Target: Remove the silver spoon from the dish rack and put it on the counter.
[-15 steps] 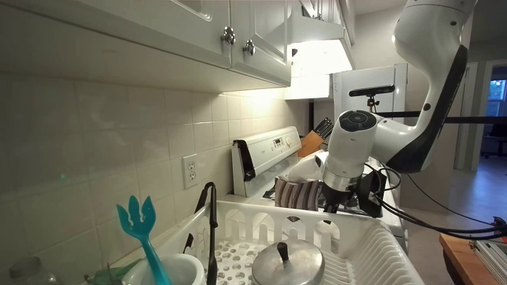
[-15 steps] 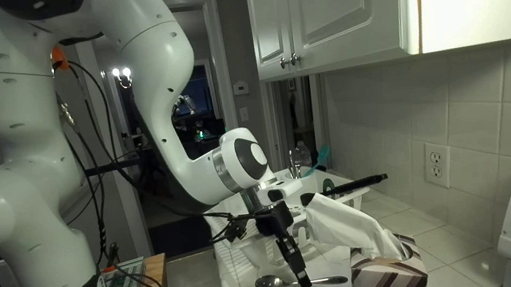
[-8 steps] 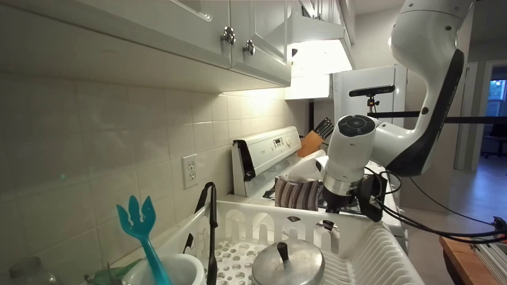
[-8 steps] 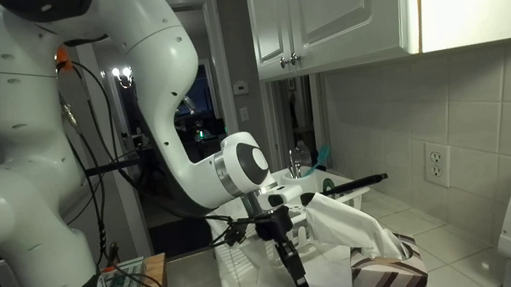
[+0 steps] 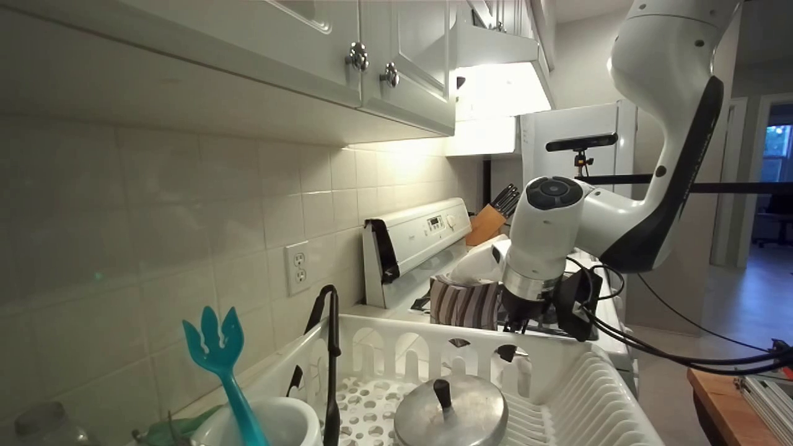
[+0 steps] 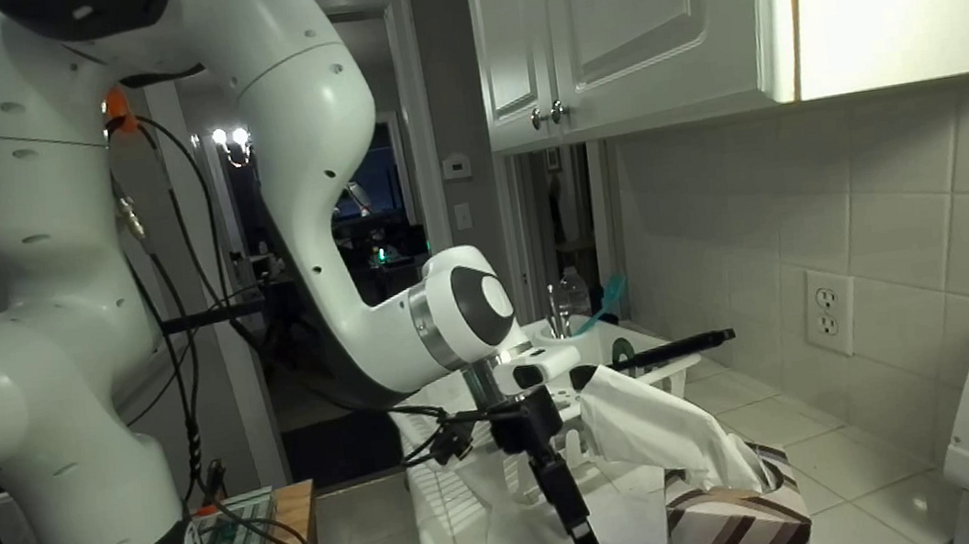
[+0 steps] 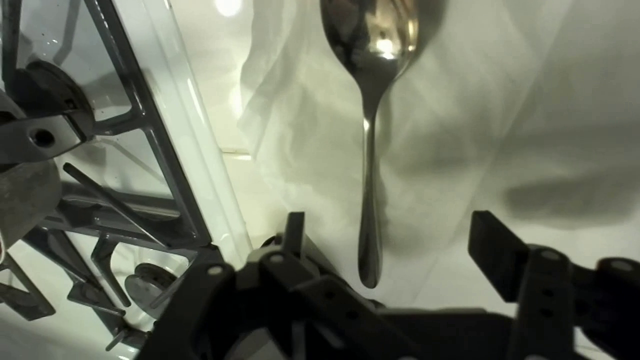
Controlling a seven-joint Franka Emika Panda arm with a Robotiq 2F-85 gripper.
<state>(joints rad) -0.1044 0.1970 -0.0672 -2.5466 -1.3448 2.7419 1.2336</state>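
Spoon (image 7: 370,150): it is laid on a white sheet (image 7: 310,160) upon the counter (image 6: 850,463), near the edge which is met by the stove (image 7: 185,125). The bowl is directed to the front edge of the counter, the handle to the edge along the wall (image 6: 898,249).
Pincer (image 7: 392,245): it is released, with its fingers (image 7: 495,255) set well apart. It is pointed down over the sheet, and in the wrist view the end of the handle is seen between the fingers.
Rack (image 5: 564,359): it is placed farther from the stove edge of the counter than the spoon, which is lying outside of it. A metal lid (image 5: 471,415) with a black knob is contained in it.
Cup (image 5: 294,427): a blue fork (image 5: 214,347) is stood in it, at the side of the wall edge.
Tissue box (image 6: 730,538): it is set beside the sheet, between the spoon and the wall edge; a white tissue (image 6: 651,427) is seen coming out of its top.
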